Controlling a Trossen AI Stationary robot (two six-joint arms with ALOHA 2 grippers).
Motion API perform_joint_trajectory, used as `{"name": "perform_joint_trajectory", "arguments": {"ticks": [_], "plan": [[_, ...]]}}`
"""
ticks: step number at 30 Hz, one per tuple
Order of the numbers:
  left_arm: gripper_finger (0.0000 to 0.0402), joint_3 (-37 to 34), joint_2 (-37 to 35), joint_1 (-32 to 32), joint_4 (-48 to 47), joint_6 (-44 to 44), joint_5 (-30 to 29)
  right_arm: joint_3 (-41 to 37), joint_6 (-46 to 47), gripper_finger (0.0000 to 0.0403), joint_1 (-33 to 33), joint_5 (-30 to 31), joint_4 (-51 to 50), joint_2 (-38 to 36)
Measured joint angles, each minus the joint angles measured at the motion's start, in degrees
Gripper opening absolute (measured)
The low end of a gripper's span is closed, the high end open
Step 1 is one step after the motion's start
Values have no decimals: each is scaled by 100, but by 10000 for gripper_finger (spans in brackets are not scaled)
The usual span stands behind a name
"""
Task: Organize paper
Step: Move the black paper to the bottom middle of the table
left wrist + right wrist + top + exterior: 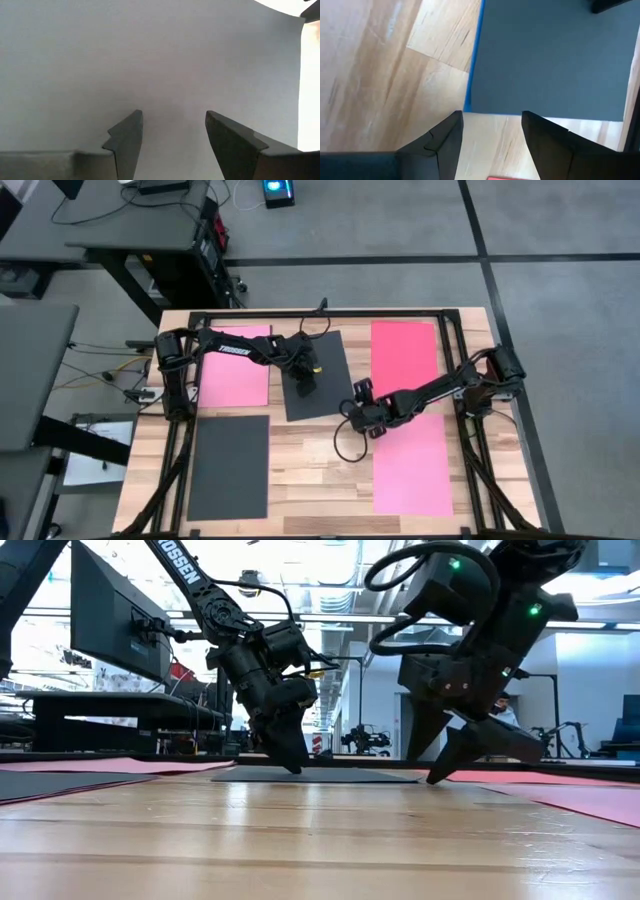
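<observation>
A dark grey paper sheet (322, 370) lies flat at the table's middle, slightly askew. A thin blue edge (473, 65) shows from under its near short side. My left gripper (303, 387) is open, slanting down onto this sheet's near half (150, 60). My right gripper (352, 418) is open too. It points down at bare wood just off the sheet's near right corner, and its fingers (447, 137) stand short of the sheet's near edge (545, 116). Other sheets lie flat: pink (235, 367), dark (230, 465), red (405, 352) and pink (412, 467). My left gripper's spread fingertips (296, 766) come down slanting from the table's left onto the top face of the dark sheet (172, 95), in its near half. The sheet lies flat on the table under them. Nothing is pinched between the fingers.
A black frame rail (330, 313) runs along the table's far edge, and side rails (470, 430) run down both sides. Bare wood (320, 470) lies between the near dark sheet and the near pink sheet. A desk with a monitor (110, 620) stands beyond the table.
</observation>
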Motion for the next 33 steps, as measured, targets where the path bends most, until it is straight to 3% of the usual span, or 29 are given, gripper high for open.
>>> {"name": "perform_joint_trajectory", "arguments": {"ticks": [10,33], "plan": [[201,0,0,0,2,0,0,0,-2,112,-15,-24,227,0],[201,0,0,0,6,-4,0,-29,-98,107,-196,-344,304,124]]}}
